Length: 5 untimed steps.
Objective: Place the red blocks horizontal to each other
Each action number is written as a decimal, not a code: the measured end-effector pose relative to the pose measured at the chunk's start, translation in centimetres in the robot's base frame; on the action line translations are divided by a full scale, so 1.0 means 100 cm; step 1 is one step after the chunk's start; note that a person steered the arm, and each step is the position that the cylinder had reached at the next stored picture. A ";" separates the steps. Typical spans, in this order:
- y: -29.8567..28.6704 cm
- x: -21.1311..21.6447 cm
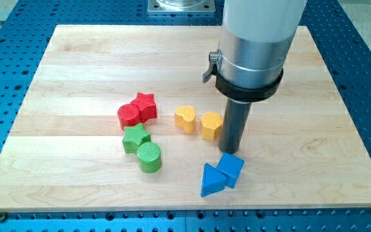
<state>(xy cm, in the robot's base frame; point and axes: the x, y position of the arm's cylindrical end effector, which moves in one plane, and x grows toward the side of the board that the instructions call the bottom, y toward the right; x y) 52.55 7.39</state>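
A red star block (145, 104) and a red cylinder block (129, 116) sit touching at the board's middle left, the star up and right of the cylinder. My tip (231, 152) rests on the board to the right of them, just right of the yellow blocks and just above the blue cube. It is well apart from both red blocks.
A green star (135, 136) and green cylinder (149, 157) lie below the red blocks. A yellow heart (185, 118) and a second yellow block (211, 125) lie left of the tip. A blue cube (231, 169) and blue triangle (212, 181) lie below it. The wooden board (76, 64) sits on a blue perforated table.
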 end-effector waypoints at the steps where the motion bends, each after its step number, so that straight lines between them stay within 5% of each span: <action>1: -0.003 -0.013; 5: -0.080 0.015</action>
<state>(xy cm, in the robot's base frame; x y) 54.00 -0.58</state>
